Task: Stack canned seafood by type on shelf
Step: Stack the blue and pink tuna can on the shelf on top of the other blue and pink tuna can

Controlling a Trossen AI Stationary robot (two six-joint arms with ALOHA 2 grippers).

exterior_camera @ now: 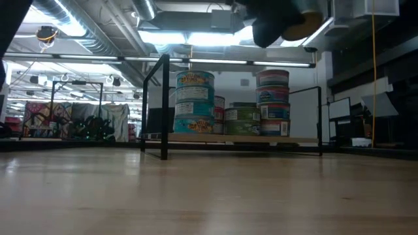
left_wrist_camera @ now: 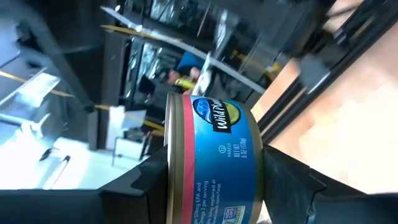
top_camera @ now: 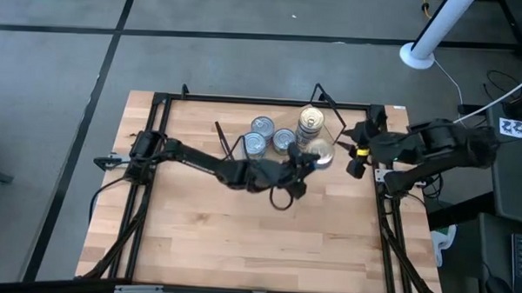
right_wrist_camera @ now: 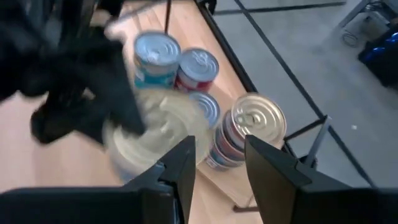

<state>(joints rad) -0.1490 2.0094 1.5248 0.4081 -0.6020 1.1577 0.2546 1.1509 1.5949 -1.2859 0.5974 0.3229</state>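
Several tins stand on the shelf (exterior_camera: 300, 139) in the table's far middle, some stacked two or three high. In the low view these are blue-labelled tins (exterior_camera: 194, 104), a green one (exterior_camera: 241, 121) and a taller stack (exterior_camera: 273, 101). From above, silvery tops (top_camera: 262, 126) and one gold pull-ring top (top_camera: 311, 120) show. My left gripper (top_camera: 311, 160) reaches in from the left and is shut on a blue-labelled tin (left_wrist_camera: 214, 155) above the shelf's right part. My right gripper (right_wrist_camera: 217, 165) is open and empty, hovering by the shelf's right end (top_camera: 354, 160). My left gripper pinches the blue-labelled tin between its two fingers (left_wrist_camera: 140, 180), one on each side of the labelled wall (left_wrist_camera: 186, 186). The fingers come from the table's left. The tin (exterior_camera: 302, 21) is lifted clear, high over the shelf beside the gold-topped stack.
Black wire leg frames (exterior_camera: 163, 108) stand at both ends of the shelf. A black frame (top_camera: 162, 100) borders the tabletop. Bare tabletop (top_camera: 258, 233) lies on the near side. A white post (top_camera: 430, 35) stands beyond the far right corner.
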